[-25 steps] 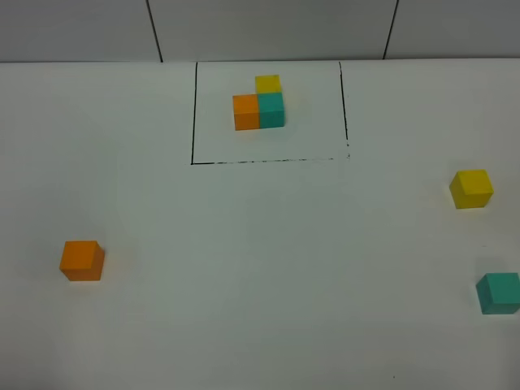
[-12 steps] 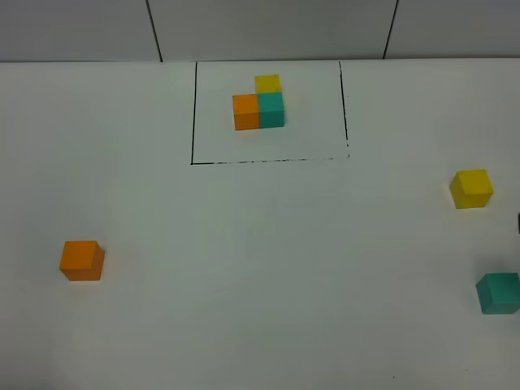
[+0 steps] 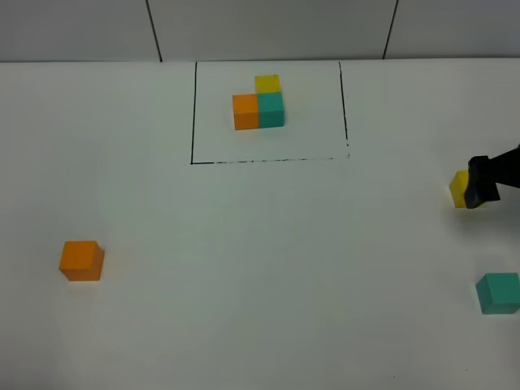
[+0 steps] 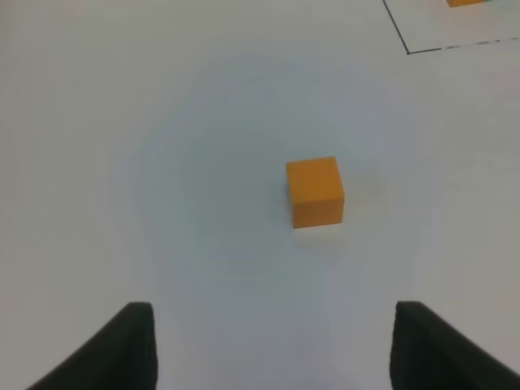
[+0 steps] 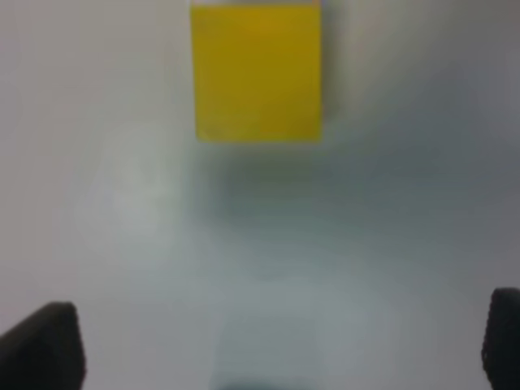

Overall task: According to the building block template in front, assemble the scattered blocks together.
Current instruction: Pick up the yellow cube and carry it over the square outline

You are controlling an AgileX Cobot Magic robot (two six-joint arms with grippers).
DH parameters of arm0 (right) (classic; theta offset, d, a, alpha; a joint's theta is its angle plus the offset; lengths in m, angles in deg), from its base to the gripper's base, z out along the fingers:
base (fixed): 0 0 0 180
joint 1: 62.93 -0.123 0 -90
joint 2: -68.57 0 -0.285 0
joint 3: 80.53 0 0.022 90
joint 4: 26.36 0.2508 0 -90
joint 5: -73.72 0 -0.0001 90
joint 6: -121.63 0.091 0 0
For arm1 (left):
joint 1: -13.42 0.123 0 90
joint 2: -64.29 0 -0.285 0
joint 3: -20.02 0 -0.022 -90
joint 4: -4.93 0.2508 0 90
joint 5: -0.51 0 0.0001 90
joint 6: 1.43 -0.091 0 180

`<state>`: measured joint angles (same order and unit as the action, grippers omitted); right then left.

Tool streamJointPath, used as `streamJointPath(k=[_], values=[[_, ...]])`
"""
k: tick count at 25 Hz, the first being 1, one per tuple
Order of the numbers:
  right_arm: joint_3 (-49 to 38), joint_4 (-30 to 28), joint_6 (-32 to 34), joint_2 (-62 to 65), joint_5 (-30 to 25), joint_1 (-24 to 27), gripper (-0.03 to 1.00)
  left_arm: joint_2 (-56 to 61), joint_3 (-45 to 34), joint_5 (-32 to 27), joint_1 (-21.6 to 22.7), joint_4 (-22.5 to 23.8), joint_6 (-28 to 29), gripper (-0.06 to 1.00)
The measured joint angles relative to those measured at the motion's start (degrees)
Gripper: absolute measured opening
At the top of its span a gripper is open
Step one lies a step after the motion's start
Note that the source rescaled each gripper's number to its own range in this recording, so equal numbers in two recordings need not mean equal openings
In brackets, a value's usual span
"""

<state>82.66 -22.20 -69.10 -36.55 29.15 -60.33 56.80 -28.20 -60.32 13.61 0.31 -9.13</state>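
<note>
From the high camera, at 12 o'clock on the white table (image 3: pixel 244 244): the template (image 3: pixel 259 104), three touching cubes in an L inside a thin black frame (image 3: pixel 192 114). Within it, teal at the corner, orange touching at its 9 o'clock, yellow touching at its 12 o'clock.

At 8 o'clock, well apart from everything else: the loose orange cube (image 3: pixel 81 260), flat on the table. In the left wrist view, seen again ahead of the left gripper (image 4: pixel 274 313), beyond the two dark fingertips (image 4: pixel 134 345) and not between them. Jaws partly open, holding nothing. A corner of the black frame just visible further off.

At 3 o'clock, close to the picture's edge: the loose yellow cube (image 3: pixel 458 188), partly covered by the right gripper (image 3: pixel 482 181) reaching in from the side. In the right wrist view, blurred but plainly ahead of the tips, not between them. Touching or not, cannot tell. Jaws parted wide here, nothing gripped.

At 4 o'clock, apart from the yellow one: the loose teal cube (image 3: pixel 498 292), alone on the table.
</note>
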Motion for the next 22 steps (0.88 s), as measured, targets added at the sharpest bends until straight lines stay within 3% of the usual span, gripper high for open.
streamJointPath(k=[5, 22], values=[[5.8, 0.14, -0.65, -4.52, 0.26, -2.83, 1.0, 0.0, 0.0, 0.0, 0.0, 0.0, 0.0, 0.39], [13.62, 0.15, -5.28, -17.28, 0.99, -2.91, 1.0, 0.0, 0.0, 0.0, 0.0, 0.0, 0.0, 0.39]])
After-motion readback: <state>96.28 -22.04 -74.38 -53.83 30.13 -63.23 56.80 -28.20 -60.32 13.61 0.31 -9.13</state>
